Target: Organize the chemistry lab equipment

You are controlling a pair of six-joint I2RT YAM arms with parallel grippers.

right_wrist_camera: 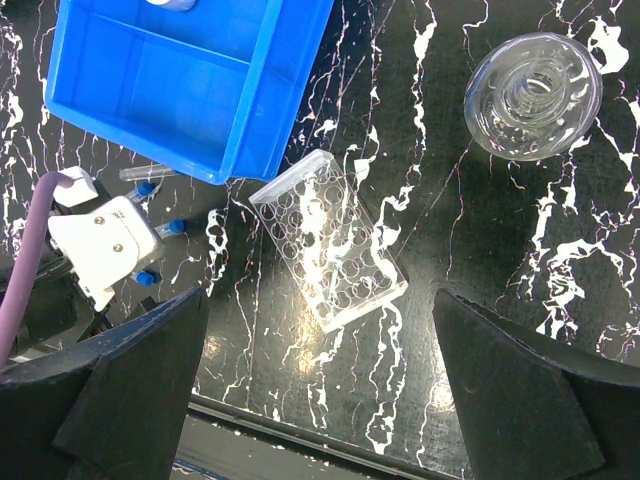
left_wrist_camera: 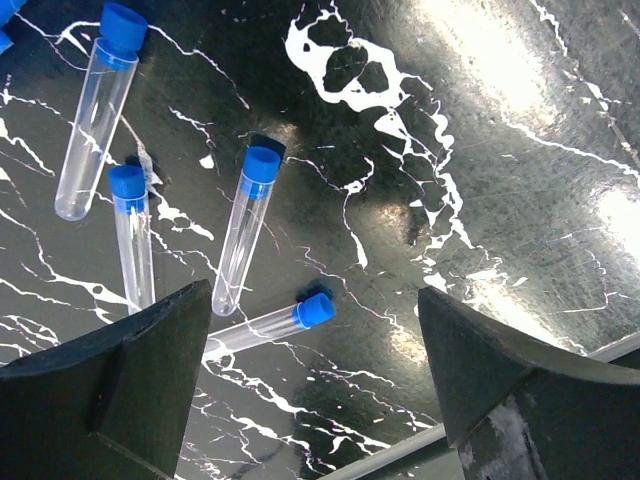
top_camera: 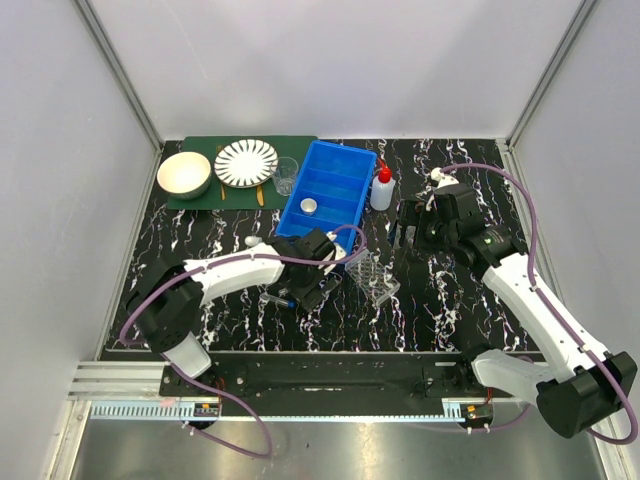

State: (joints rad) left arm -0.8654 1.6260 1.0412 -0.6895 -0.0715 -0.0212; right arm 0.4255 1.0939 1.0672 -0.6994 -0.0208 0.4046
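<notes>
Several clear blue-capped tubes lie loose on the black marble table, one (left_wrist_camera: 245,230) just ahead of my left gripper (left_wrist_camera: 315,400), another (left_wrist_camera: 265,325) beside its left finger. That gripper is open, empty and hovers over them (top_camera: 308,285). The clear plastic tube rack (top_camera: 372,278) lies tilted right of it, with nothing in its holes (right_wrist_camera: 330,240). My right gripper (right_wrist_camera: 320,400) is open and empty above the rack's near side (top_camera: 410,235). The white red-nozzled squeeze bottle (top_camera: 381,188) stands right of the bin. The small clear beaker (top_camera: 285,176) stands left of it. A small round lid (top_camera: 308,206) lies inside the bin.
The big blue bin (top_camera: 345,165) stands at the back centre. A green mat (top_camera: 200,198) at the back left carries a cream bowl (top_camera: 185,174) and a striped plate (top_camera: 246,162). A clear round glass item (right_wrist_camera: 533,95) sits right of the rack.
</notes>
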